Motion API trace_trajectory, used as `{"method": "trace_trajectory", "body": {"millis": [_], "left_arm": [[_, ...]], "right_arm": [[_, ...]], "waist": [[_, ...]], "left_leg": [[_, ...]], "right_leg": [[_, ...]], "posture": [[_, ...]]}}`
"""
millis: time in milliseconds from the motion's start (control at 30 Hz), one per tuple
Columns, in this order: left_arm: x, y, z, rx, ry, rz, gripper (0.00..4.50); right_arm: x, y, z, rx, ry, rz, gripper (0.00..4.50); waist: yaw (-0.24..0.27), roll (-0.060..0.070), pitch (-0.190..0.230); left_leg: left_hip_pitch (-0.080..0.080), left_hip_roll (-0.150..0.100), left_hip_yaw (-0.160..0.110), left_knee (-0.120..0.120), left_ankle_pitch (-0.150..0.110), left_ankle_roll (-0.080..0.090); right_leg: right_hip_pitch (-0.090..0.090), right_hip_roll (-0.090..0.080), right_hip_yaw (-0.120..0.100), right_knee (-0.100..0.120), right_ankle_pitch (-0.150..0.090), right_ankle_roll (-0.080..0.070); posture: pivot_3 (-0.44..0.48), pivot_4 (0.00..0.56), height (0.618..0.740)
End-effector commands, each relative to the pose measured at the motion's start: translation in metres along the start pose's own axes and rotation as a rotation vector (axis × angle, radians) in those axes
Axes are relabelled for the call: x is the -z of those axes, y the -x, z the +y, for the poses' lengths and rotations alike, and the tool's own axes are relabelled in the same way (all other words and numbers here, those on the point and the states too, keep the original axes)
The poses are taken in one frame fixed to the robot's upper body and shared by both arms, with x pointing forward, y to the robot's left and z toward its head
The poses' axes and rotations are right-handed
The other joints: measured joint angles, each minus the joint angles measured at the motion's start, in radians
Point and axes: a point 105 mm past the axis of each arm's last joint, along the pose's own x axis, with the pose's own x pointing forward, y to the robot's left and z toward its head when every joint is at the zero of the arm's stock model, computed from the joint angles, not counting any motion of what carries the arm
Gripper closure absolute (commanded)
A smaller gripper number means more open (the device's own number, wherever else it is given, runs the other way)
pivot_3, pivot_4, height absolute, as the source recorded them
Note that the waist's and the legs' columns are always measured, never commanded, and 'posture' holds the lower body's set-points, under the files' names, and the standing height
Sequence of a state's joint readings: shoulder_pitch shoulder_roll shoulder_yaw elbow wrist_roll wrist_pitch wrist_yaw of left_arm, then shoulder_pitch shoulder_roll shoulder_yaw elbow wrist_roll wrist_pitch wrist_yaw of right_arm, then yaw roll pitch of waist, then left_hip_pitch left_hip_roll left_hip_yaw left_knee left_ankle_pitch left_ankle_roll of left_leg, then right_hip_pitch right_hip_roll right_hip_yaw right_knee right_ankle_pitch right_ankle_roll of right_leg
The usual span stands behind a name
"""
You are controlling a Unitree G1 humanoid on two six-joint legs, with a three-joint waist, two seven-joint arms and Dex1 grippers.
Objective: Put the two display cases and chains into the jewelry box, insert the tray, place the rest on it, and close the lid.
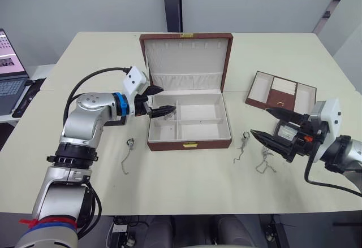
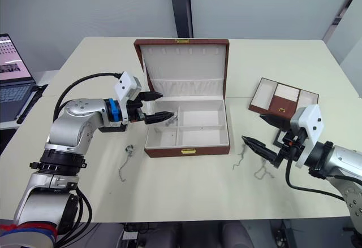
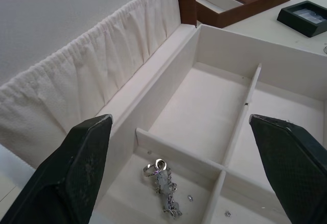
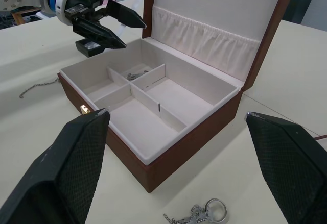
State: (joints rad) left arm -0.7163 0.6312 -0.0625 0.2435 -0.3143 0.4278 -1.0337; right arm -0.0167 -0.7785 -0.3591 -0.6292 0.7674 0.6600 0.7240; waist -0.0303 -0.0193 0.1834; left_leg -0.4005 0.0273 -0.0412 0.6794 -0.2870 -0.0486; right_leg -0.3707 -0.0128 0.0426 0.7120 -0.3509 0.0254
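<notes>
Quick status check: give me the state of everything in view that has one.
Jewelry box: open, one chain inside.
Lid: raised.
Tray: on table, not inserted.
Left gripper: open, over box.
Right gripper: open.
Laptop: open, screen lit.

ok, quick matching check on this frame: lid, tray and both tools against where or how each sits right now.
1. lid
2. tray
3. left tool
4. right tool

A. open, over the left side of the jewelry box
B. raised, standing upright
C. open, beside loose chains on the table
D. on the table right of the jewelry box, not yet inside it

Pairs: 1-B, 2-D, 3-A, 4-C
</notes>
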Motion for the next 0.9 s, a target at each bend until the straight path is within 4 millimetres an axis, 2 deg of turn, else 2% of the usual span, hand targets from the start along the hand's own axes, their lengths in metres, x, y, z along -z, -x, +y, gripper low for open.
{"method": "trace_trajectory", "body": {"millis": [33,200,367,433,567,767,833,900], "left_arm": [[-0.023,0.01,0.004,-0.021,-0.016,-0.083,0.05],[-0.033,0.03,-0.003,0.028,0.019,-0.115,0.05],[-0.032,0.071,-0.009,0.018,0.073,-0.103,0.05],[-0.025,0.088,-0.008,-0.026,0.095,-0.084,0.05],[0.001,0.115,-0.005,-0.118,0.111,0.008,0.05],[0.032,0.178,0.004,-0.361,0.149,0.11,0.05],[0.042,0.197,0.004,-0.43,0.155,0.15,0.05],[0.048,0.207,0.003,-0.467,0.156,0.171,0.05]], "right_arm": [[-0.01,0.001,0.0,-0.012,0.05,-0.024,0.0],[-0.006,0.009,-0.01,0.01,0.03,-0.017,0.0],[0.01,0.032,-0.031,0.069,-0.003,0.039,0.0],[0.021,0.042,-0.041,0.087,-0.008,0.09,0.0],[0.039,0.058,-0.06,0.118,-0.027,0.152,0.0],[0.07,0.086,-0.094,0.194,-0.074,0.245,0.0],[0.078,0.092,-0.101,0.205,-0.086,0.267,0.0],[0.081,0.095,-0.105,0.206,-0.091,0.277,0.0]], "waist": [[-0.001,0.0,0.0],[-0.002,0.0,0.0],[-0.003,0.0,0.0],[-0.001,0.0,0.0],[-0.002,0.0,0.0],[-0.002,0.0,0.0],[-0.004,0.0,0.0],[-0.004,0.001,0.0]], "left_leg": [[0.0,0.0,0.0,0.0,0.0,0.0],[0.0,0.0,0.0,0.0,0.0,0.0],[0.0,0.001,0.0,0.0,0.0,0.0],[0.0,0.001,0.0,0.0,0.0,0.0],[0.001,0.0,0.001,0.0,0.0,0.0],[0.001,0.001,0.0,-0.001,0.0,0.0],[0.002,0.001,0.002,-0.001,0.0,0.0],[0.002,0.001,0.002,-0.001,0.0,0.0]], "right_leg": [[0.0,0.0,0.0,0.0,0.0,0.0],[0.0,0.0,0.0,0.0,0.0,0.0],[0.0,0.0,0.0,0.0,0.0,0.0],[0.0,0.0,0.0,0.0,0.0,0.0],[0.001,-0.001,0.001,0.0,0.0,0.0],[0.0,-0.004,0.0,-0.001,0.0,0.0],[0.0,-0.005,0.001,0.0,0.0,0.0],[0.0,-0.005,0.001,0.0,0.0,0.0]], "posture": [[0.0,0.15,0.74],[0.0,0.15,0.74],[0.0,0.15,0.74],[0.0,0.15,0.74],[0.0,0.15,0.74],[0.0,0.15,0.74],[0.0,0.15,0.74],[0.0,0.15,0.74]]}}
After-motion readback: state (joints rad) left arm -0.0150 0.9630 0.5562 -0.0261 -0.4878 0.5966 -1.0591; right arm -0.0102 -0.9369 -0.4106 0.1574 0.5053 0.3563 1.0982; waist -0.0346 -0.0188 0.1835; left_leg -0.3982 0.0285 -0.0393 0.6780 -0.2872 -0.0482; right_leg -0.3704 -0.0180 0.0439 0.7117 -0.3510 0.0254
